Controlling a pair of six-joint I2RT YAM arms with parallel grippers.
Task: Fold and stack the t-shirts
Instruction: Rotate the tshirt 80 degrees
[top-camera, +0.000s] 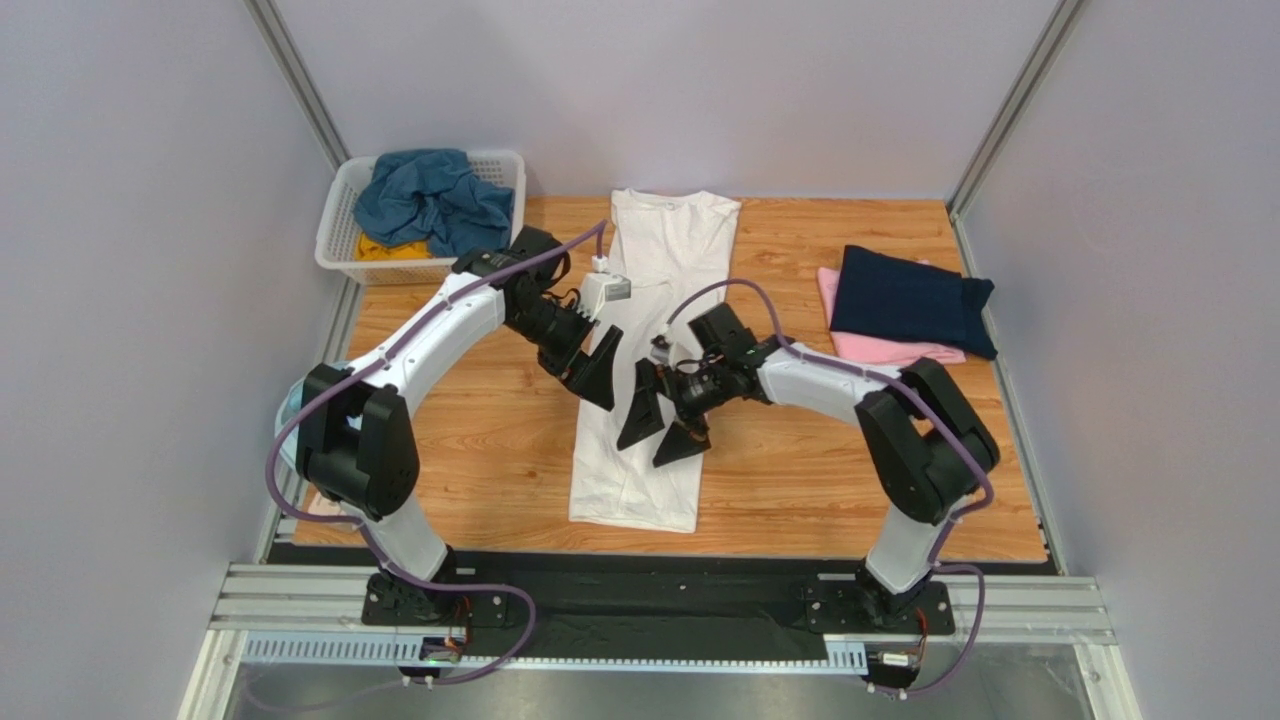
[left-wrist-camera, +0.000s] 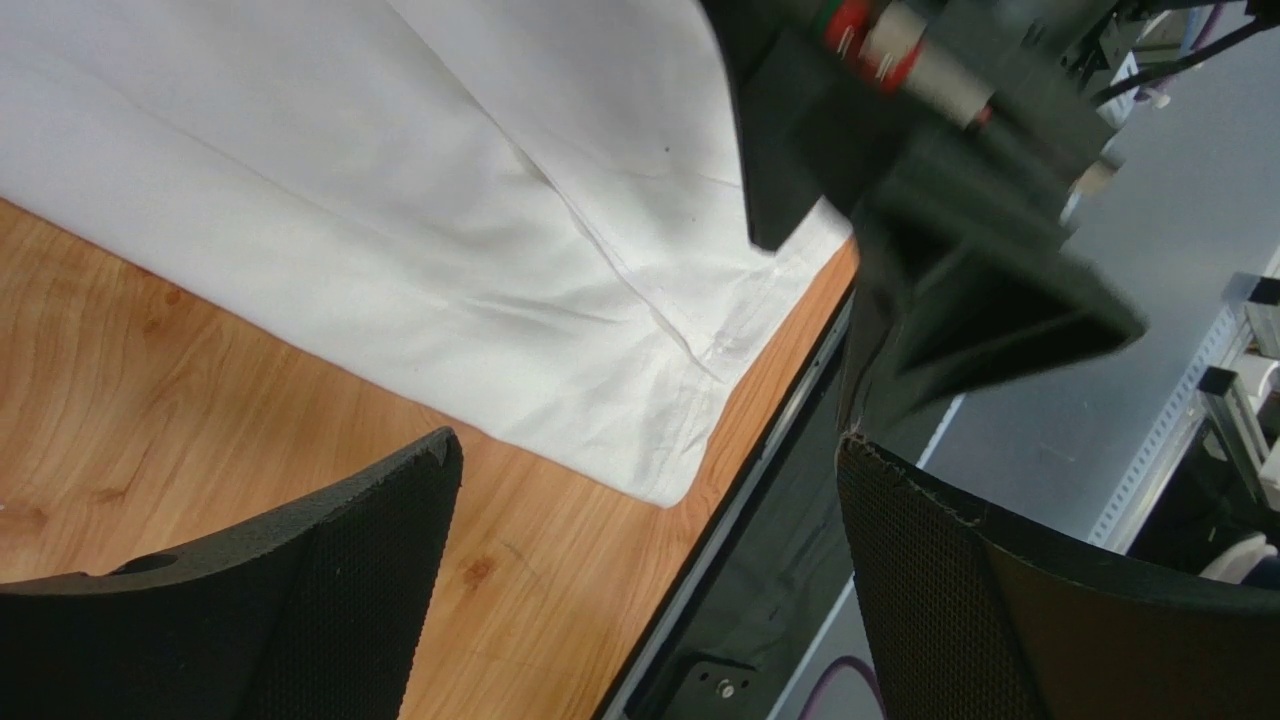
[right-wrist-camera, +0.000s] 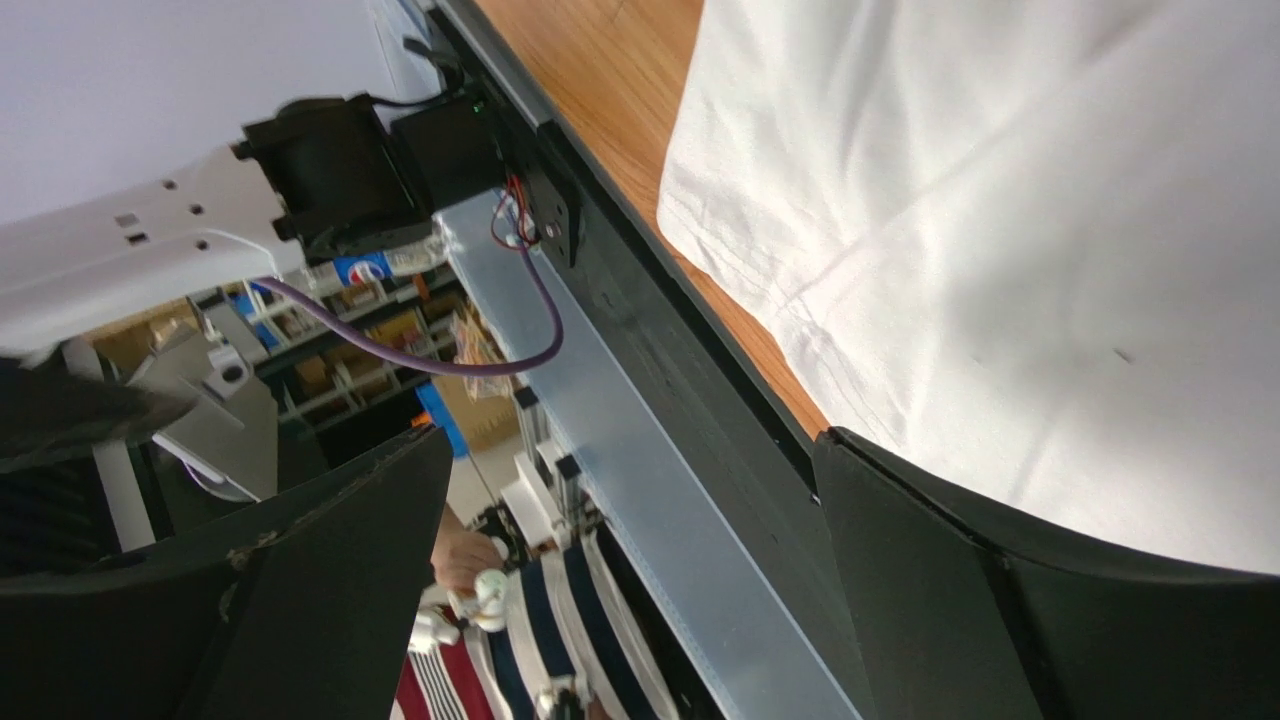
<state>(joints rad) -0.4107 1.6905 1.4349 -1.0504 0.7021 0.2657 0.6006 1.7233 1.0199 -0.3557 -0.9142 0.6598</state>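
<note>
A large white t-shirt (top-camera: 649, 323) lies down the middle of the wooden table (top-camera: 481, 450), folded lengthwise into a long strip. My left gripper (top-camera: 598, 365) hovers open over its left edge, and my right gripper (top-camera: 663, 426) hovers open just beside it over the strip's middle. Nothing sits between either pair of fingers. The left wrist view has the shirt's hem corner (left-wrist-camera: 661, 473) ahead of the open left gripper (left-wrist-camera: 646, 447). In the right wrist view the white cloth (right-wrist-camera: 1022, 225) lies past the open right gripper (right-wrist-camera: 634, 443). A folded navy t-shirt (top-camera: 909, 297) rests on a folded pink one (top-camera: 879, 351) at the right.
A white slatted basket (top-camera: 338, 225) stands at the back left, holding a crumpled teal-blue t-shirt (top-camera: 433, 195) over a yellow one (top-camera: 383, 251). Grey walls close in the table on three sides. A black rail (top-camera: 661, 578) runs along the near edge.
</note>
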